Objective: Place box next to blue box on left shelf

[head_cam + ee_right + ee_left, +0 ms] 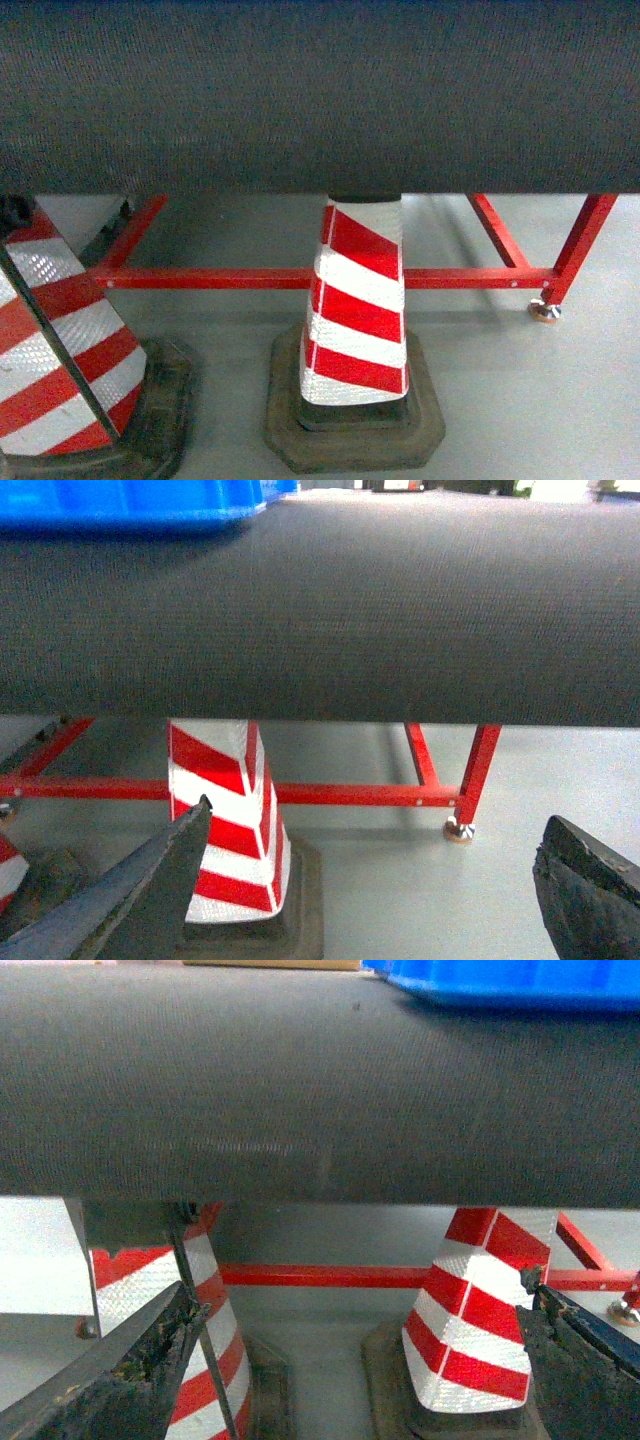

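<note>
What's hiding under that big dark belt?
Under the dark belt stand two red-and-white striped cones and a red frame on the grey floor. The belt covers the cone tops, so those can't be seen.

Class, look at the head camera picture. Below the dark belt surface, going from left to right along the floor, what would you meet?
Left striped cone → middle striped cone → red frame leg with its metal foot.
</note>
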